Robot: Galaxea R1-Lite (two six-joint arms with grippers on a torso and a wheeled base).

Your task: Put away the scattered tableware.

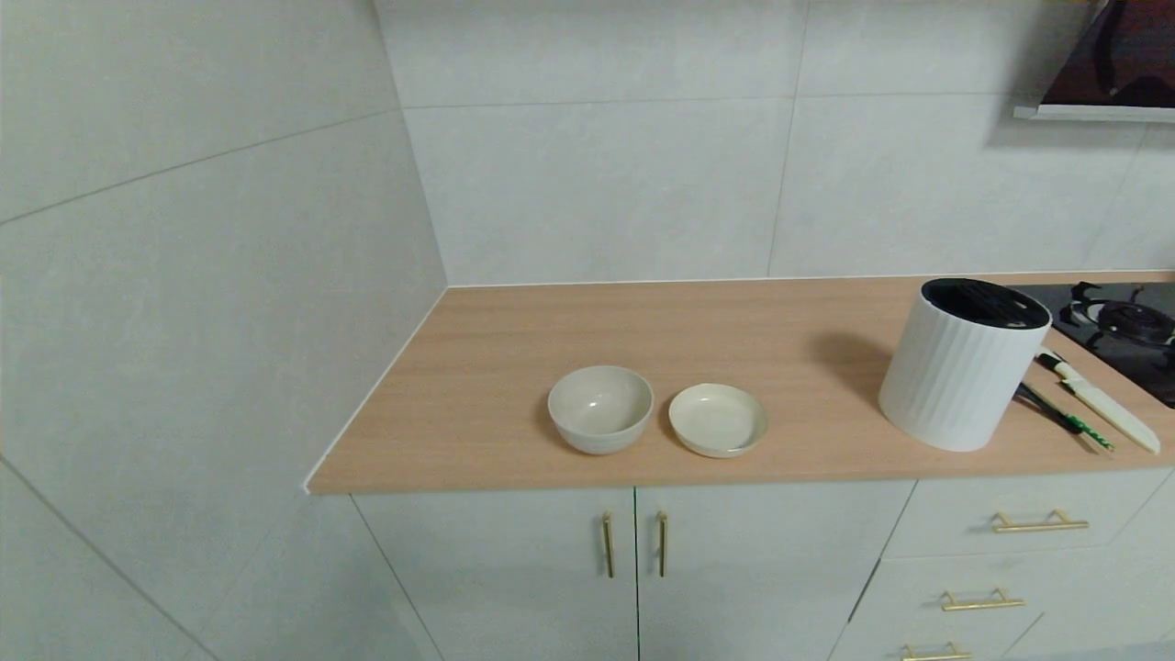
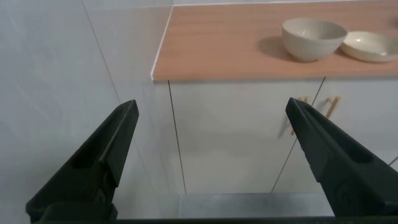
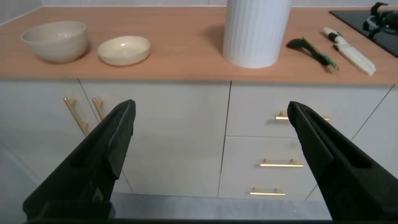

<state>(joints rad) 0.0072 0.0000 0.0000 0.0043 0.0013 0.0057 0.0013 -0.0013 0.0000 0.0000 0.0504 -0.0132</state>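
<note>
1. A cream bowl [image 1: 600, 408] stands upright on the wooden countertop [image 1: 477, 367], just below the middle of the head view and near the counter's front edge.
2. A shallow cream dish [image 1: 718, 420] sits just right of the bowl, close to it; whether the rims touch cannot be told.
3. A white ribbed utensil holder [image 1: 959, 367] with a black slotted top stands at the right of the frame, well apart from the dish.
4. Just right of the holder lies a dark slender utensil [image 1: 1065, 420] with a green end. A white knife [image 1: 1097, 401] lies flat beside it, nearer the right edge.
5. A black gas hob [image 1: 1124, 330] is set into the counter at the far right, behind the knife.
6. White cabinet doors with brass handles [image 1: 608, 543] fill the lower middle, and drawers [image 1: 1039, 523] the lower right.
7. The left gripper [image 2: 210, 109] is spread wide and holds nothing, below counter level and facing the cabinet front.
8. The right gripper [image 3: 210, 107] is likewise wide apart and holds nothing, low before the cabinet doors and drawers.
</note>
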